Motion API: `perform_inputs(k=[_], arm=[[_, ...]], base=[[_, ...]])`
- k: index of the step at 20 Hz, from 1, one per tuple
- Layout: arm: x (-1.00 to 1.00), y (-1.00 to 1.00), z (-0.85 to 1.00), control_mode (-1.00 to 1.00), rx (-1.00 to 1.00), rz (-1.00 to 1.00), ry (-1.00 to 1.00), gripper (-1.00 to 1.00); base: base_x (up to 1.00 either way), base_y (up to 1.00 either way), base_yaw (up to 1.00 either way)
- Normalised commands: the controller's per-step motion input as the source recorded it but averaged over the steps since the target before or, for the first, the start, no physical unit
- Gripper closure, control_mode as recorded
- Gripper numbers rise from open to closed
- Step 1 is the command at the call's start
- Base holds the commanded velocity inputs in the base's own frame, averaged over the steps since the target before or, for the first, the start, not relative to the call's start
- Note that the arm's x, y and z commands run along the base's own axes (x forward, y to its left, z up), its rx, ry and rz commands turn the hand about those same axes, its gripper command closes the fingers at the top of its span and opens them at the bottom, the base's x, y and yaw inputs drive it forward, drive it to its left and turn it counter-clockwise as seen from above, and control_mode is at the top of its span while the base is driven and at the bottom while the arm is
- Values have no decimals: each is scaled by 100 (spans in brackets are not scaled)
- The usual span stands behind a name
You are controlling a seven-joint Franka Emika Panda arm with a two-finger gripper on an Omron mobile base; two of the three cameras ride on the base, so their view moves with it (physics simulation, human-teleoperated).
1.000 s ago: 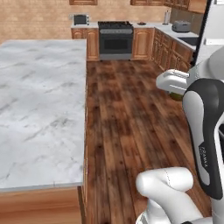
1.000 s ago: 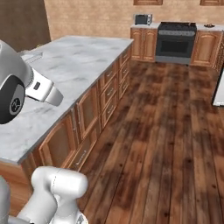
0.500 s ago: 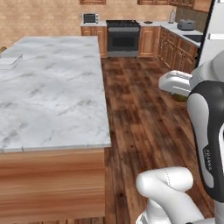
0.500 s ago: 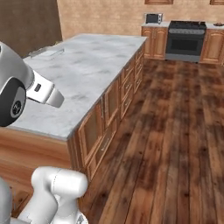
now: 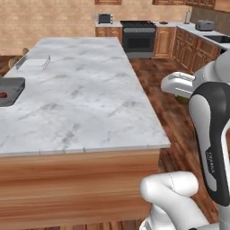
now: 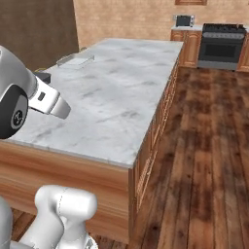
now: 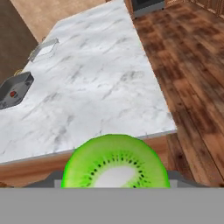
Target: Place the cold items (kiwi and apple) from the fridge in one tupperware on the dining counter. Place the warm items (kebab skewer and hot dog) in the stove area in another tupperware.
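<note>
We carry the kiwi (image 7: pixel 116 162) in the gripper (image 7: pixel 114 181); in the hand view the cut green face with its ring of dark seeds sits right at the bottom, between the fingers, so we judge the jaws to be closed on it at a moderate width rather than standing free. Holding it close to the hand keeps it steady while the base travels.

Ahead lies the marble dining counter (image 5: pixel 90 103), long and pale, with wooden cabinets under it. Near its far left end rest two containers: a dark tupperware (image 5: pixel 10 90) with a small red thing inside, possibly the apple though it is too small to tell, and further back a clear tupperware (image 5: pixel 33 63), which looks empty. They are well apart from us, across most of the countertop.

The stove (image 5: pixel 139 37) stands against the back wall, beyond the counter. We judge the next step is to reach the dark container, so both cold items share one box.
</note>
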Motion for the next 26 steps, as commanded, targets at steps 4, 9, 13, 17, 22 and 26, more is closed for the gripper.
perform_inputs(k=[4, 9, 13, 17, 22, 26], arm=[[0, 0, 0, 100, 0, 0, 0, 100], [0, 0, 0, 100, 0, 0, 0, 100], [0, 0, 0, 100, 0, 0, 0, 100], [0, 0, 0, 100, 0, 0, 0, 100], [0, 0, 0, 100, 0, 0, 0, 100], [0, 0, 0, 100, 0, 0, 0, 100]], base=[[0, 100, -6], [0, 100, -12], [3, 100, -22], [12, 100, -27], [18, 100, -30], [37, 100, -38]])
